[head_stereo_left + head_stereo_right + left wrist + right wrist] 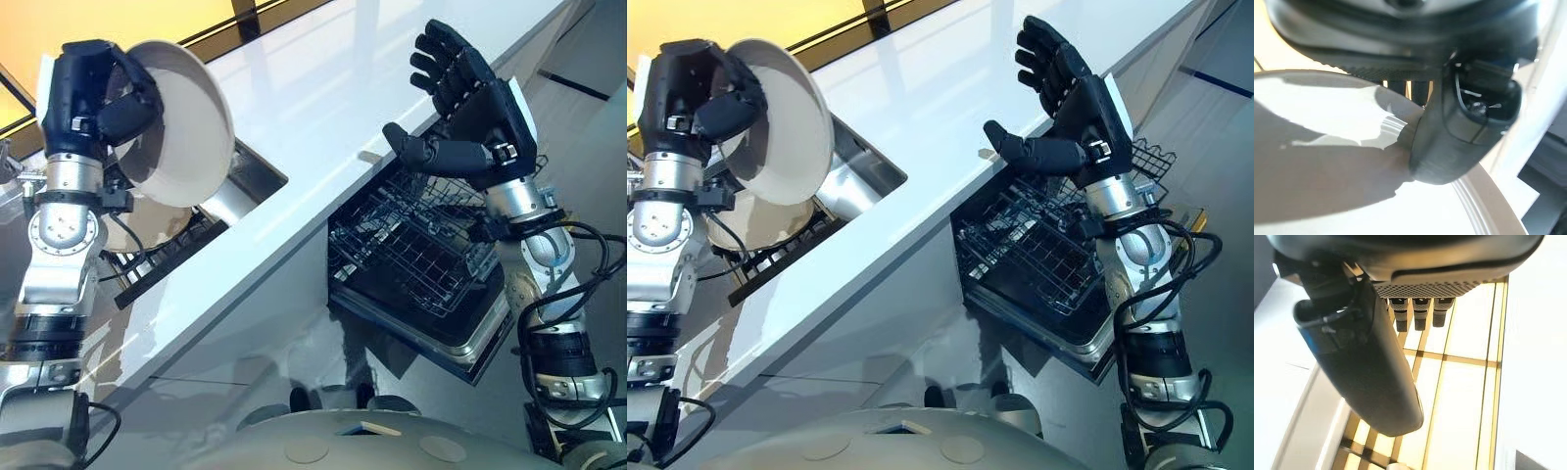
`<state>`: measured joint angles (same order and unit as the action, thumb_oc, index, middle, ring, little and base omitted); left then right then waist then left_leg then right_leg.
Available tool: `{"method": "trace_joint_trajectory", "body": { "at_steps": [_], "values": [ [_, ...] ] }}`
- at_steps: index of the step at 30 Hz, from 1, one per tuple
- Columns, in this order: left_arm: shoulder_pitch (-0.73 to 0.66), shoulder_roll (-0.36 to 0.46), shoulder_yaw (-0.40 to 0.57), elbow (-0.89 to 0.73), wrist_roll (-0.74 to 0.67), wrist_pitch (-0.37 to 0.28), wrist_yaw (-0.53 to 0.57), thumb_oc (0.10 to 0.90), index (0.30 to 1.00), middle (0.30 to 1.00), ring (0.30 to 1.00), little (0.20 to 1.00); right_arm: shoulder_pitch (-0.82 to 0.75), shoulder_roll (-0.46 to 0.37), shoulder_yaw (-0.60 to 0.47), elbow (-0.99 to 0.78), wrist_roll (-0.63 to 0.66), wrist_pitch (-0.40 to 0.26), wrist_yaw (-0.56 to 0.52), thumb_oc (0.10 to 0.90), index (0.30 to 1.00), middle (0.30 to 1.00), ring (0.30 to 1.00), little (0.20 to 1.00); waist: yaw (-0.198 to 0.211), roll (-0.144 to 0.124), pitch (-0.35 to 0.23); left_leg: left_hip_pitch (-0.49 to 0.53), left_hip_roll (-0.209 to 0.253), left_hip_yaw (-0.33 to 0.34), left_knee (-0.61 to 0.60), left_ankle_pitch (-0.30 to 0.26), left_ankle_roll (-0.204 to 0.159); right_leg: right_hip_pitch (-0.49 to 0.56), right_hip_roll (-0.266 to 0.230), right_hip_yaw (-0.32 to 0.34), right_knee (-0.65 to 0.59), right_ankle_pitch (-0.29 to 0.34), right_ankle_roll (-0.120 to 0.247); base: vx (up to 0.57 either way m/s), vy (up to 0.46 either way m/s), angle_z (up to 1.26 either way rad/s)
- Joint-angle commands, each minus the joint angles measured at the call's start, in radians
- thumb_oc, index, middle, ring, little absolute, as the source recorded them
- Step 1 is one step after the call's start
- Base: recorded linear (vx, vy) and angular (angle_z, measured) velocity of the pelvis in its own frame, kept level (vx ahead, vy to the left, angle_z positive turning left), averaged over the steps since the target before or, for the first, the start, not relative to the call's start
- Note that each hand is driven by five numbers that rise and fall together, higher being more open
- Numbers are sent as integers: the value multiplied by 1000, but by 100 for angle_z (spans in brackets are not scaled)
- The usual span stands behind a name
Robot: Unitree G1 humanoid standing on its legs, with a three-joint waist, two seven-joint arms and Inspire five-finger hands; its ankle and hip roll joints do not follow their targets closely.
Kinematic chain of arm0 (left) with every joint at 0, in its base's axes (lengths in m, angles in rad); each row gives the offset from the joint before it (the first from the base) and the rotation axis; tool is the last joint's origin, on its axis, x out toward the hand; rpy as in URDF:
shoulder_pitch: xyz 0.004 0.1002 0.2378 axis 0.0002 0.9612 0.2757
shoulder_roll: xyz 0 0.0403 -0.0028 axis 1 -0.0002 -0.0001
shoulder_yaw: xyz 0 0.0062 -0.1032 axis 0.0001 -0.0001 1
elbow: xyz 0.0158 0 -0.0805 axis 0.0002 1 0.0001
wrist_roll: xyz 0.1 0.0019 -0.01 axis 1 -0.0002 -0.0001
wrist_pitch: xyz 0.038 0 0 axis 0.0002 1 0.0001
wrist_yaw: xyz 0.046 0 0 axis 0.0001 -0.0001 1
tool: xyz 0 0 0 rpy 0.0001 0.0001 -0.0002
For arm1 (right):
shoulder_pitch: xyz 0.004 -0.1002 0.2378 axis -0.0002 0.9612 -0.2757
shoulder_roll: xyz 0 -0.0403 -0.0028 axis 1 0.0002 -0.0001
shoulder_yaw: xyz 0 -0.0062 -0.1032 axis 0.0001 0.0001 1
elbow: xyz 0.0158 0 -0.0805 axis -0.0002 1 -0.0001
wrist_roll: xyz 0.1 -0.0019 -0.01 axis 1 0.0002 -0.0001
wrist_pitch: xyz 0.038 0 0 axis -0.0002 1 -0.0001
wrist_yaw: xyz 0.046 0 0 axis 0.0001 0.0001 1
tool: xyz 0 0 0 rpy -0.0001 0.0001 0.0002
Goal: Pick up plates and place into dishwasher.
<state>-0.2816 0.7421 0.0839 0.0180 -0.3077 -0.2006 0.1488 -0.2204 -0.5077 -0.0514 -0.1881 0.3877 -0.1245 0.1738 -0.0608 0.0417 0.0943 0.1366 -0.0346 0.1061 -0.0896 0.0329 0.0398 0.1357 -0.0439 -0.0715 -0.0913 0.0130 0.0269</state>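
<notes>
Left eye view, upper left of the frame: the left hand (98, 103) holds a white plate (186, 122) raised clear of the white bench (323, 108), its fingers curled over the rim and the thumb pressed on the inner face, as the left wrist view confirms. The plate is round, plain, glossy, with a shallow well and a raised lip; it stands tilted, nearly on edge. Judged stiff, smooth and breakable, moderately light; the glaze looks slippery, so the rim pinch is the sound hold and should stay firm. More pale dishes (157, 220) sit in a dark rack below it. Right of centre, the right hand (470, 108) is raised with its fingers spread and holds nothing, above the wire dishwasher rack (421, 255), which is pulled out over the open door and appears empty
</notes>
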Motion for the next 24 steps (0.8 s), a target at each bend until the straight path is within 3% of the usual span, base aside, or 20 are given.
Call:
{"method": "trace_joint_trajectory", "body": {
  "at_steps": [1,6,14,20,24],
  "values": [
    [-203,2,-12,-59,36,-84,75,100,300,300,300,200,-160,-51,-10,-109,58,-27,14,800,900,900,900,900,3,26,-77,29,-10,-3,10,-106,-7,-41,48,-50,130,-133,16,-9,-39,4],
    [-237,-48,-77,-53,-13,-71,69,100,300,300,300,200,-220,-8,87,-111,158,103,73,800,900,900,900,900,14,16,-79,30,-10,-9,13,-105,-10,-32,49,-58,128,-132,15,-8,-35,1],
    [-286,-110,-159,-26,-28,-116,124,100,300,300,300,200,-294,47,211,-66,220,144,58,800,900,900,900,900,26,7,-82,31,-7,-15,15,-100,-19,-19,50,-67,115,-127,12,4,-11,3],
    [-315,-151,-179,8,40,-157,256,100,300,300,300,200,-325,126,266,-52,398,201,70,800,900,900,900,900,33,3,-86,31,-6,-20,15,-97,-23,-13,50,-75,110,-126,10,5,-2,0],
    [-339,-164,-194,50,124,-162,344,100,300,300,300,200,-339,170,301,-43,419,203,59,800,900,900,900,900,37,1,-89,29,-7,-21,15,-94,-25,-9,48,-81,105,-124,10,31,-10,1]
  ]
}}
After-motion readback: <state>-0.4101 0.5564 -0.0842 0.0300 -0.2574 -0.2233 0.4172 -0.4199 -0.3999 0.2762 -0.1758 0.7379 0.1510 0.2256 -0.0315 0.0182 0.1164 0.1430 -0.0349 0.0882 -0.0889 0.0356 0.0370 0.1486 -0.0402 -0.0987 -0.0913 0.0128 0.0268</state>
